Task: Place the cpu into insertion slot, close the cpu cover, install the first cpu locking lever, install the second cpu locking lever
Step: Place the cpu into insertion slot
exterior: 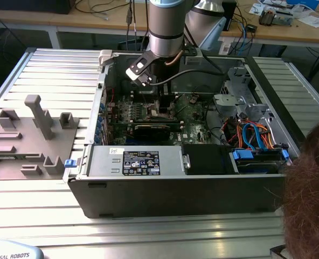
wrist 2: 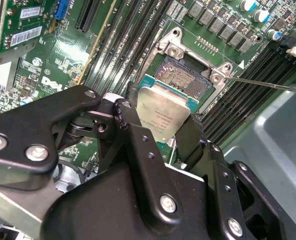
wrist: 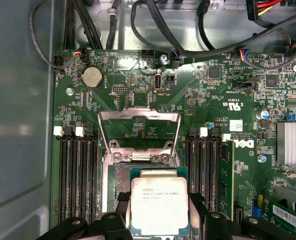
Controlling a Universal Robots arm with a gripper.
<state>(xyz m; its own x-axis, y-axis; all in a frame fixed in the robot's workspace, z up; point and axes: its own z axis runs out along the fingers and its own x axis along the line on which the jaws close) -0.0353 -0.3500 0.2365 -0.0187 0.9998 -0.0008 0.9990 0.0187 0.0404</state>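
Gripper [wrist 2: 156, 121] clamped narrow on the cpu [wrist 2: 164, 111], gripping two opposite edges. Chip sits low over the insertion slot [wrist 2: 183, 80] and hides part of it; contact cannot be told. Cpu cover [wrist: 138, 116] is swung open. In the exterior view, the arm [exterior: 165, 27] blocks the socket inside the computer case [exterior: 175, 189].

Insertion slot [wrist 2: 182, 79] uncovered; cpu cover [wrist: 138, 114] stands raised at its edge; memory slots [wrist: 78, 175] flank both sides.

Ribbed metal table [exterior: 46, 75] noted underneath, pale glare caught along its slats. Wooden bench [exterior: 89, 22] seen behind, strewn with cables [exterior: 103, 7] and papers [exterior: 314, 20]. Grey moulded tray [exterior: 25, 145] laid at the exterior view's left.
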